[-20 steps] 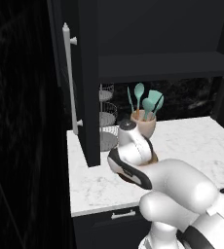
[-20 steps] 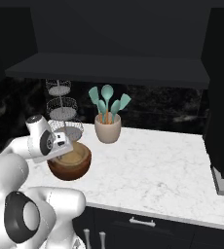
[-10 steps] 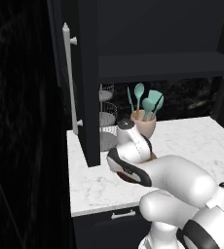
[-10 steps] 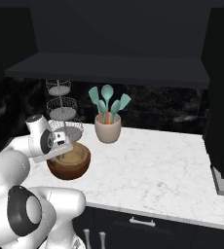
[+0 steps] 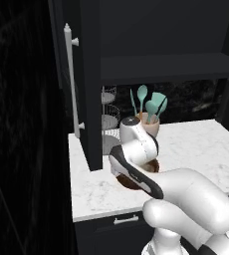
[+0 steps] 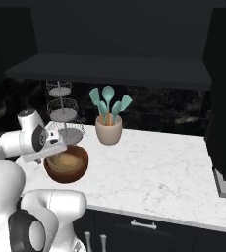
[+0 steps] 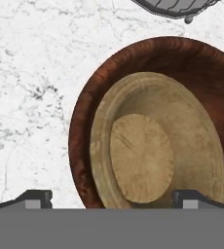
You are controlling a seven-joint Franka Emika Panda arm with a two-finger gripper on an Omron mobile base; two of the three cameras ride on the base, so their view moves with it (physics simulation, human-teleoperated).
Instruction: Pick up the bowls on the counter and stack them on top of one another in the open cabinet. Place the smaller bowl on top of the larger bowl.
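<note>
The larger bowl (image 7: 84, 121), glossy reddish-brown, stands on the white marble counter (image 6: 154, 167) near its left end. The smaller bowl (image 7: 153, 146), tan, rests nested inside it. My gripper (image 7: 113, 198) hovers just above the two bowls, open, with its fingertips (image 7: 36, 197) set wide apart and nothing between them. The hand (image 6: 36, 140) partly covers the larger bowl (image 6: 66, 167) from the right base view, and the forearm hides most of the larger bowl (image 5: 154, 167) from the left. The open cabinet (image 5: 166, 67) hangs above, its dark shelf (image 6: 110, 69) bare.
A beige cup of teal utensils (image 6: 108, 129) stands behind the bowls. A wire tiered rack (image 6: 62, 110) sits at the back left. The cabinet door with its silver bar handle (image 5: 71, 79) juts out on the left. A black block (image 6: 225, 98) bounds the counter's right end.
The gripper's jaws have spread from shut to wide open, letting go of the smaller bowl, which lies inside the larger bowl. The hand has moved up a little from the bowls.
</note>
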